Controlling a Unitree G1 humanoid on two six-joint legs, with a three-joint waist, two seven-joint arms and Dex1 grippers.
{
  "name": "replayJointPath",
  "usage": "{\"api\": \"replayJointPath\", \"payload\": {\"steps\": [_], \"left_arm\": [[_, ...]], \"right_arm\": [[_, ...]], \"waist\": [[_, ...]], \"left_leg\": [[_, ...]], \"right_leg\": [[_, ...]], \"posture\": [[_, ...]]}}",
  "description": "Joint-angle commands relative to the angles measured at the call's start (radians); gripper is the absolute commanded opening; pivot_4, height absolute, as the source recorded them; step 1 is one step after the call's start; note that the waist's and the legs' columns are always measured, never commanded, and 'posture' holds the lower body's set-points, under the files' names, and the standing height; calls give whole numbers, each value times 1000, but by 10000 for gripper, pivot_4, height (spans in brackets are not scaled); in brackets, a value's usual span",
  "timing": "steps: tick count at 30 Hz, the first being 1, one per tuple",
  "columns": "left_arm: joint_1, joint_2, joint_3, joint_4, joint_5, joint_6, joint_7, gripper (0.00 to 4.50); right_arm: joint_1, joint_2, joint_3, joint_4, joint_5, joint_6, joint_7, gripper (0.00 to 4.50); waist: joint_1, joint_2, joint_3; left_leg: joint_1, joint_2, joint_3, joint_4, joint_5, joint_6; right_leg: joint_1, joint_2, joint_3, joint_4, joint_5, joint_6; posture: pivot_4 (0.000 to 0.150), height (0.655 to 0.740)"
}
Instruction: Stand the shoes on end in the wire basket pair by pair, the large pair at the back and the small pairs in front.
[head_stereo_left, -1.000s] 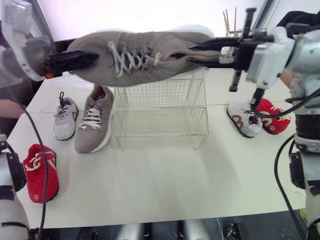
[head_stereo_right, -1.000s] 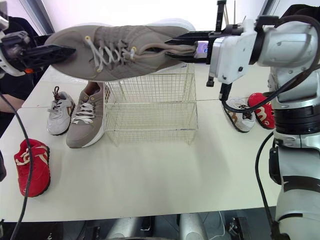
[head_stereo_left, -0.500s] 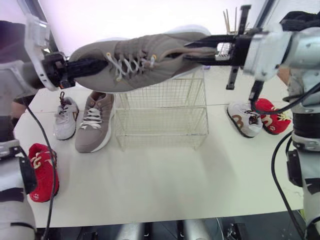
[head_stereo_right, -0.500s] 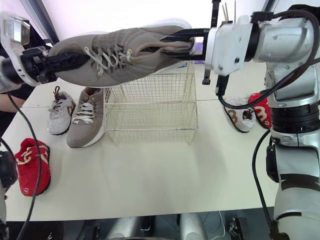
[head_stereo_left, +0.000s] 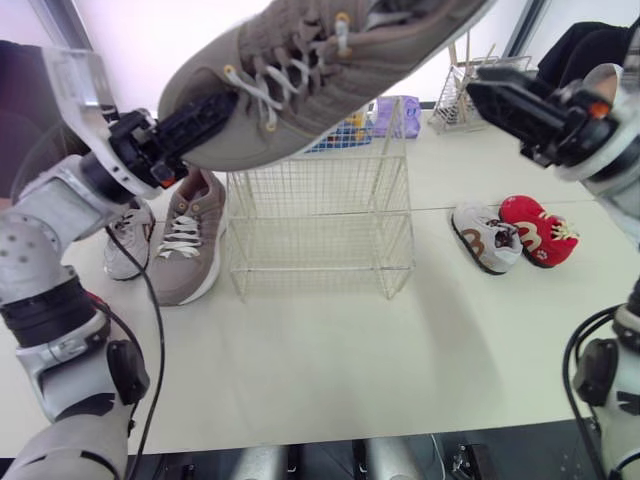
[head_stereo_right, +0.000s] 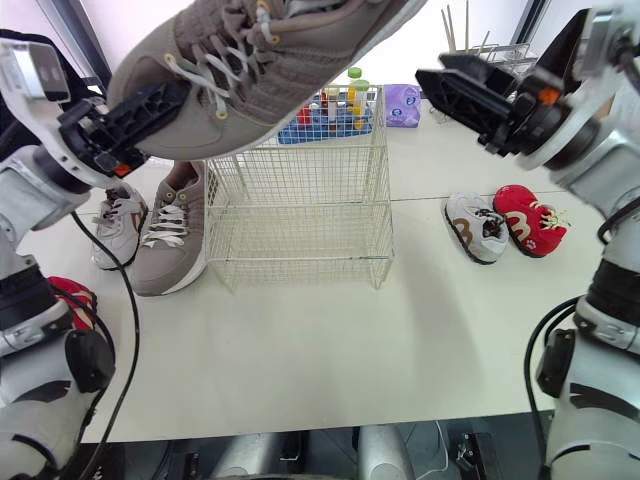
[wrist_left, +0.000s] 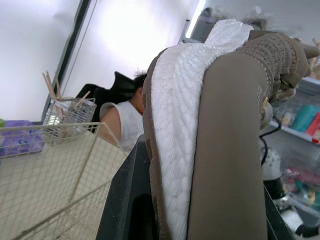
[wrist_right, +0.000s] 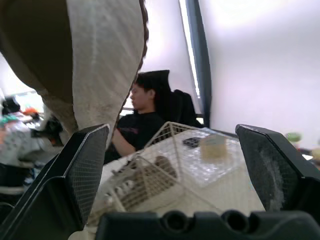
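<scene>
A large taupe shoe (head_stereo_left: 320, 70) hangs tilted over the wire basket (head_stereo_left: 320, 215), toe low at the left and heel high. My left gripper (head_stereo_left: 195, 120) is shut on its toe; in the left wrist view the white sole (wrist_left: 185, 150) lies between the fingers. My right gripper (head_stereo_left: 510, 110) stands open to the right of the basket, apart from the shoe, with nothing between its fingers (wrist_right: 80, 170). The matching taupe shoe (head_stereo_left: 185, 245) lies left of the basket beside a small white shoe (head_stereo_left: 125, 240). At the right lie a small white shoe (head_stereo_left: 485, 237) and a small red shoe (head_stereo_left: 538, 230).
Another red shoe (head_stereo_right: 70, 300) lies at the near left, partly hidden by my left arm. Behind the basket stand a blue crate of bottles (head_stereo_left: 350, 130), a purple pack (head_stereo_left: 400, 115) and a wire rack with sticks (head_stereo_left: 460, 95). A person (wrist_right: 145, 120) sits beyond the table.
My right gripper has opened, let go of the shoe's heel and drawn away to the right. My left gripper has shut on the toe, and the heel has swung upward.
</scene>
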Motion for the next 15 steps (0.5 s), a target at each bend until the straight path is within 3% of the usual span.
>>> {"api": "replayJointPath", "payload": {"steps": [1, 9, 15], "left_arm": [[-7, -25, 26, -44, -86, -63, 61, 6621], [34, -85, -23, -70, -149, -110, 151, 6621], [70, -104, -44, -86, -213, -131, 214, 6621]], "right_arm": [[-14, 69, -11, -55, 70, -12, -58, 44129], [-145, 236, 66, -64, 96, -81, -101, 44129], [-206, 270, 81, -19, 78, -119, -100, 44129]], "waist": [[1, 0, 0], [1, 0, 0], [2, -1, 0]], "left_leg": [[0, 0, 0, 0, 0, 0], [0, 0, 0, 1, 0, 0], [0, -1, 0, 1, 0, 0]], "right_leg": [[0, 0, 0, 0, 0, 0], [0, 0, 0, 0, 0, 0], [1, 0, 0, 0, 0, 0]], "posture": [[1500, 7400], [1500, 7400], [1500, 7400]]}}
